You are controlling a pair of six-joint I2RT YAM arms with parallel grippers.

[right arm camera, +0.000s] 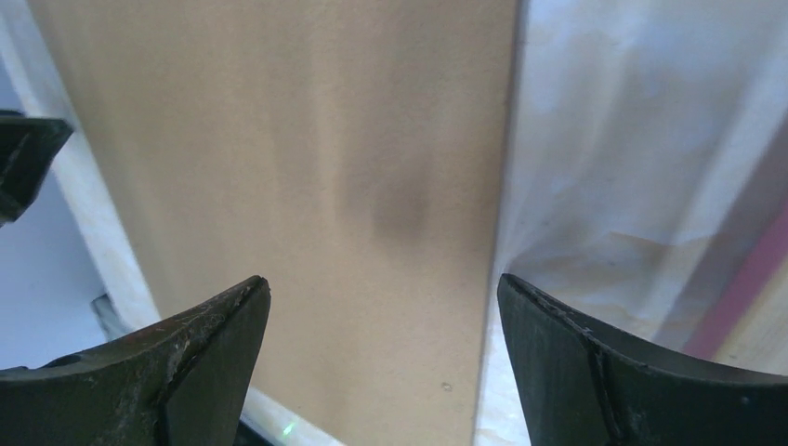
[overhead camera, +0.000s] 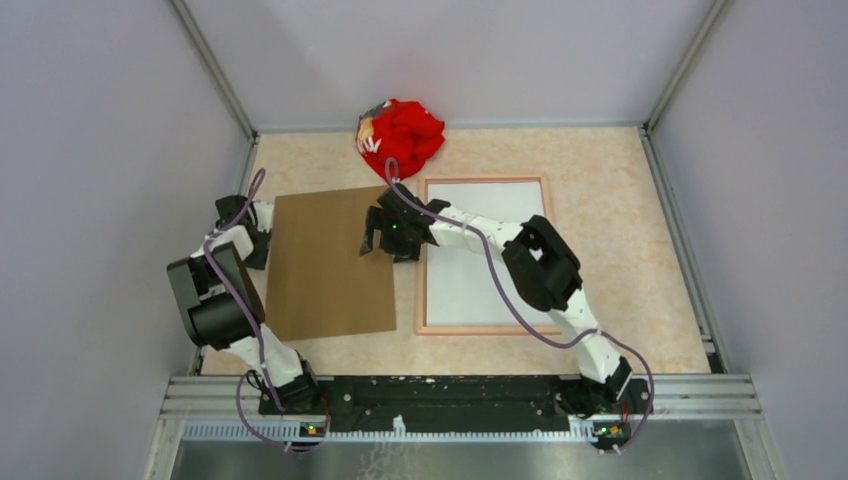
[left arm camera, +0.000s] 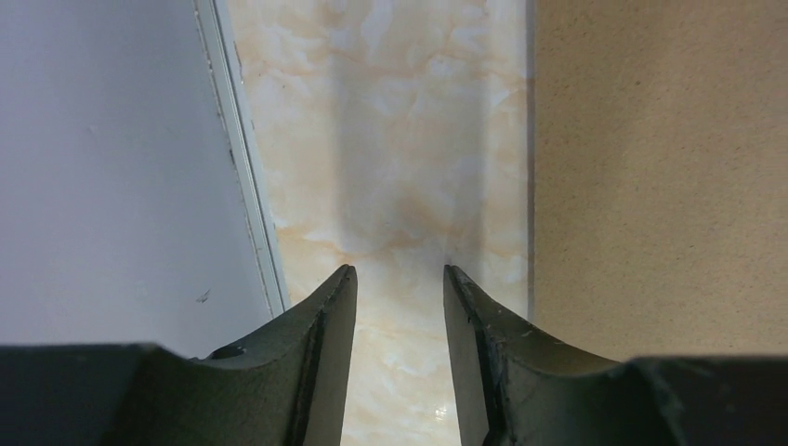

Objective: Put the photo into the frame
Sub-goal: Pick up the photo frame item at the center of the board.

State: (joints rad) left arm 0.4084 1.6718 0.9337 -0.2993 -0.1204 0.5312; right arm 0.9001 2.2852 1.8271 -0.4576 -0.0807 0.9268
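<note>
The photo's printed side is not shown in any view; a white sheet is seen filling the opening of the frame, and it is judged, though it cannot be confirmed, to be the photo laid face down. The frame lies flat on the right half of the table, its pink edge caught in the right wrist view. The brown hardboard panel is seen lying flat just to the left of the frame, apart from it and not yet fitted over the sheet. If the sheet is the photo, the insertion is taken as done and the backing is left to be placed and secured. The right gripper is held above the panel's right edge with its jaws spread wide and nothing between them. The left gripper is placed at the panel's left edge, its jaws partly apart over bare table and empty. A red cloth bundle is left at the far edge.
</note>
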